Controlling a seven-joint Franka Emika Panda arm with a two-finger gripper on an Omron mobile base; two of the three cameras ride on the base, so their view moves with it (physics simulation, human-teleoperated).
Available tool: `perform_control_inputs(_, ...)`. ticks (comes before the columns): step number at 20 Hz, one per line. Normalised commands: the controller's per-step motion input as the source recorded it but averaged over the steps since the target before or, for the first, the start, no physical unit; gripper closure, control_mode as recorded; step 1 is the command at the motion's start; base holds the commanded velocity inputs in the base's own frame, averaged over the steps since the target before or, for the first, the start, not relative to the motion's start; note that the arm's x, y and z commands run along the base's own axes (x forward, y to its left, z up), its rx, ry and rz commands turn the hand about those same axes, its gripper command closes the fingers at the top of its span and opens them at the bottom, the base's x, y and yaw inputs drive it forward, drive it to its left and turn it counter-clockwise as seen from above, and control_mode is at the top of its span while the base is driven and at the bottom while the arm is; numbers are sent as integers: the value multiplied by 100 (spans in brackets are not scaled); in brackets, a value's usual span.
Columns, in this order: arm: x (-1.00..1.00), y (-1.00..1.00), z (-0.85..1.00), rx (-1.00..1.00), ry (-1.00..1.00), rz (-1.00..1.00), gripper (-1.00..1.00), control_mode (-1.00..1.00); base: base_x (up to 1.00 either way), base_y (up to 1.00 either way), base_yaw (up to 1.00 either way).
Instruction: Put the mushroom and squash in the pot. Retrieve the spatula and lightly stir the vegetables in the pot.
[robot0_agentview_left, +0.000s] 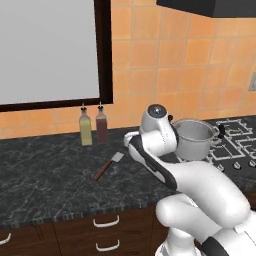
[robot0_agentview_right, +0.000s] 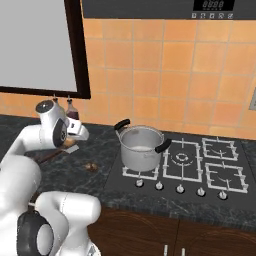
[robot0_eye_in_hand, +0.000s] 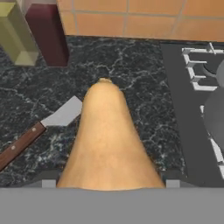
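In the hand view the pale tan squash (robot0_eye_in_hand: 107, 140) takes up the centre, running from between the fingers out to its narrow tip. My gripper (robot0_eye_in_hand: 109, 186) is shut on the squash, and its fingertips barely show at either side. I cannot tell whether the squash rests on the counter. The spatula (robot0_eye_in_hand: 41, 129) (robot0_agentview_left: 107, 166) lies on the dark counter just left of the squash. The tiny brown mushroom (robot0_agentview_right: 91, 166) sits on the counter left of the stove. The steel pot (robot0_agentview_right: 141, 146) (robot0_agentview_left: 194, 137) stands on the front left burner, right of the hand.
A yellow bottle (robot0_agentview_left: 86, 129) and a dark red bottle (robot0_agentview_left: 101, 126) stand against the tiled wall behind the spatula. The black stove (robot0_agentview_right: 200, 165) with its grates fills the counter's right side. Drawers run below the counter's front edge.
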Motion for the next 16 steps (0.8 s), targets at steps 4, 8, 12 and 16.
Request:
perform_control_inputs(4,-23,-79,100,5,-5,0,100,-100,0,0,0)
perform_control_inputs(8,-41,-83,100,7,-3,0,100,-100,0,0,0)
perform_control_inputs(12,-35,-89,89,6,-1,0,100,-100,0,0,0)
perform_control_inputs(16,3,-91,13,0,2,-4,100,-100,0,0,0)
